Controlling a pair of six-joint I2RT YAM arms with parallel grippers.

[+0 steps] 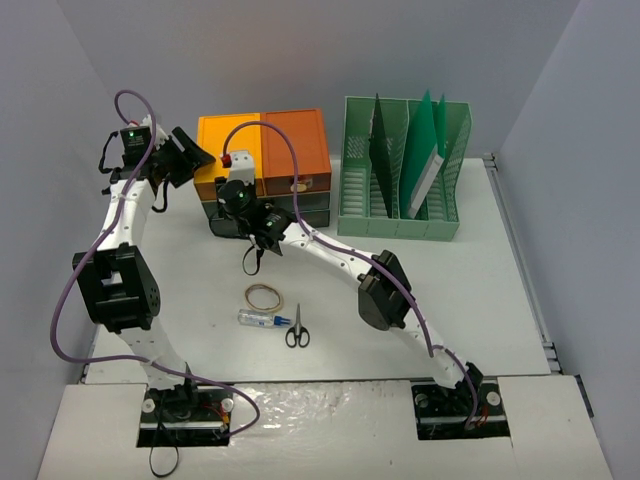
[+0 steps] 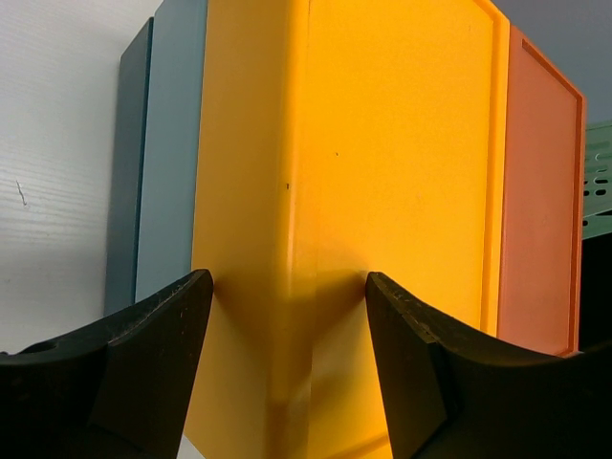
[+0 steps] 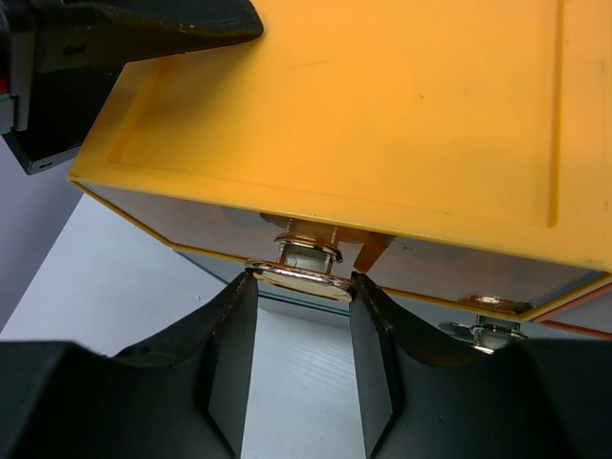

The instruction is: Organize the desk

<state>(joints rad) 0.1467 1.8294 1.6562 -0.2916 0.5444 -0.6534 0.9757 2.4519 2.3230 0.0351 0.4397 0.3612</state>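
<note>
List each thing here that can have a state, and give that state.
left gripper: open, at the drawer unit corner
right gripper: shut on the drawer handle
scissors: closed, flat on the desk
file rack: upright, folders standing in it

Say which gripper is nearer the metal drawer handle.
Right. The right gripper clasps the handle in its jaws; the left gripper straddles the drawer unit at its left corner.
</note>
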